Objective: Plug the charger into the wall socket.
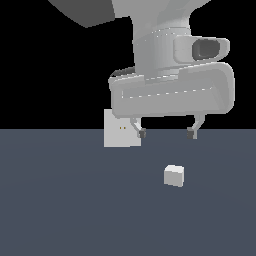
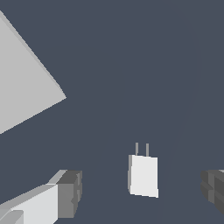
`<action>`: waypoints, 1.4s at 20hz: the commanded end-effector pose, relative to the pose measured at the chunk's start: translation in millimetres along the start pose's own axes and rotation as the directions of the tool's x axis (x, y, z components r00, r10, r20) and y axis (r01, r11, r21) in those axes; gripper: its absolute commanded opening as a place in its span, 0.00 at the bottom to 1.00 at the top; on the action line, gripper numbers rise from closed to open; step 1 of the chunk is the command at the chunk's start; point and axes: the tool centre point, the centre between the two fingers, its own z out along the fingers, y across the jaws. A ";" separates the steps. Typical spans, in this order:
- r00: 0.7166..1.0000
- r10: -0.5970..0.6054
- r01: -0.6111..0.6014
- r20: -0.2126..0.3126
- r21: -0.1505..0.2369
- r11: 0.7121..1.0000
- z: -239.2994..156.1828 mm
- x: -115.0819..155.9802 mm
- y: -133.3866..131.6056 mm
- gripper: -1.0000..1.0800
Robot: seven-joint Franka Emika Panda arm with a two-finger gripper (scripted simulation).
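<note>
Lower right of centre in exterior view: charger (image 1: 174,176) sits on floor (image 1: 60,210), untouched. Gripper (image 1: 165,133) hovers above, fingers spread wide, holding nothing. Socket (image 1: 120,129) upright behind, left. Risk imo: off-centre grab twists prongs (image 2: 142,149), misses holes.

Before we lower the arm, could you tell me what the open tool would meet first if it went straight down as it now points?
Probably the small white-grey cube charger, lying between the open tool fingers in the wrist view; depth is unclear.
</note>
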 end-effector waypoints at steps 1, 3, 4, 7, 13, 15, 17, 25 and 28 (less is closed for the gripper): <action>0.999 0.029 -0.029 -0.024 -0.007 1.000 6.2 -3.6 5.3 0.96; 0.998 0.048 -0.048 -0.038 -0.011 0.999 10.7 -6.0 8.8 0.96; 0.997 0.056 -0.057 -0.045 -0.013 0.998 12.7 -7.0 10.3 0.96; 0.995 0.077 -0.078 -0.061 -0.018 0.997 17.8 -9.7 14.1 0.96; 0.992 0.100 -0.102 -0.077 -0.022 0.995 23.9 -12.8 17.7 0.96; 0.992 0.102 -0.104 -0.078 -0.022 0.994 24.4 -13.1 17.8 0.96; 0.992 0.099 -0.101 -0.075 -0.022 0.995 24.2 -13.2 17.5 0.96; 0.992 0.101 -0.103 -0.075 -0.021 0.994 43.9 -20.9 17.4 0.96; 0.992 0.102 -0.104 -0.075 -0.020 0.994 57.1 -25.7 17.1 0.96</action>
